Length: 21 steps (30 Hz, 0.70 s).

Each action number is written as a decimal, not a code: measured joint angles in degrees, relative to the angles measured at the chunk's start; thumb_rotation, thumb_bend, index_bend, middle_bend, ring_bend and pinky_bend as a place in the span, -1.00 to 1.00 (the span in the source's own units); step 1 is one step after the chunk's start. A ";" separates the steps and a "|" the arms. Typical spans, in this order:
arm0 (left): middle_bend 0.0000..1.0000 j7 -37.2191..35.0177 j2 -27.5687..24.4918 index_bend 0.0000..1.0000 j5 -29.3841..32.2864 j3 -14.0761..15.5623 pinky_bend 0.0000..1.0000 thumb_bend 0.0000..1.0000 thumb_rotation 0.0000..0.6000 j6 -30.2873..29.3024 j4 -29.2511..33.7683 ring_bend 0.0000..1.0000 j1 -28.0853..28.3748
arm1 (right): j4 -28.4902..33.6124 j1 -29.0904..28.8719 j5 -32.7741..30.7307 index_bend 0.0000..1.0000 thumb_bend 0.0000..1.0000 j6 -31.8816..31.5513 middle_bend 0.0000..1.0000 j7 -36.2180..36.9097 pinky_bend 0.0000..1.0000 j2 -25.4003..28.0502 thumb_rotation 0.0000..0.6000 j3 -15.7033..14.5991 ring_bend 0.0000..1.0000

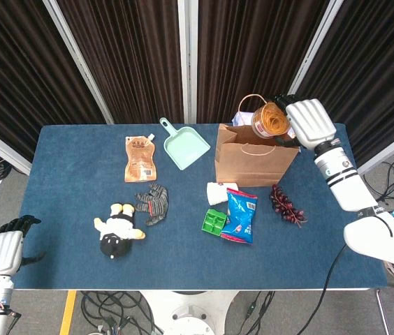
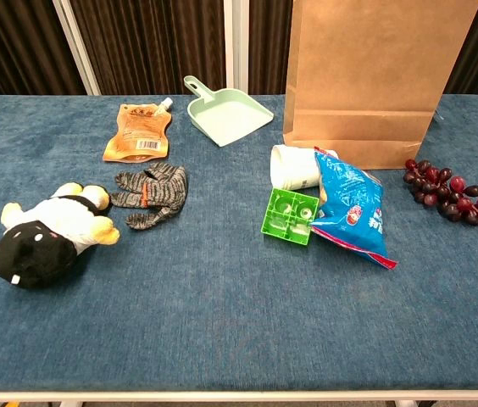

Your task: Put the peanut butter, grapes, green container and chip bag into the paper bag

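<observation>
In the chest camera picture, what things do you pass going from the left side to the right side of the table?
Stuffed toy → orange pouch → green dustpan → green container → chip bag → grapes.

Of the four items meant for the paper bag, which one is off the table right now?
The peanut butter jar: the right hand holds it above the paper bag, while the grapes, green container and chip bag lie on the table.
</observation>
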State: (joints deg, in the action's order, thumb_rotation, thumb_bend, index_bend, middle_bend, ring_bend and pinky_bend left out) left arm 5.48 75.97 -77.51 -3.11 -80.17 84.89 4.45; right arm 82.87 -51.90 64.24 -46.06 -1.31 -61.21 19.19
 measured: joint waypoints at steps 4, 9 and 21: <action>-0.33 -0.17 0.10 -0.30 0.10 0.13 -0.44 -0.83 1.00 0.10 -0.19 -0.49 -0.11 | -0.22 -0.41 -0.30 -0.34 -0.36 -0.42 -0.11 -3.26 -0.32 -1.19 1.00 -1.13 -0.46; -0.33 -0.45 0.20 -0.30 -0.20 0.15 -0.44 -0.83 1.00 0.20 -0.38 -0.49 0.05 | 0.24 -0.38 -0.17 -0.34 -0.36 -1.30 -0.11 -6.65 -0.34 -2.04 1.00 -2.57 -0.46; -0.32 -0.77 0.34 -0.30 -0.09 0.23 -0.44 -0.84 1.00 0.31 -0.63 -0.49 -0.07 | 2.59 1.66 3.06 -0.34 -0.36 -4.67 -0.11 -8.95 -0.47 -1.91 1.00 -4.51 -0.47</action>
State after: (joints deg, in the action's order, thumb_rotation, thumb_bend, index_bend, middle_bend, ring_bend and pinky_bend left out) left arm 4.71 76.30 -77.60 -2.88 -79.86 84.26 4.38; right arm 85.46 -50.24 67.30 -50.73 -10.26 -63.12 14.68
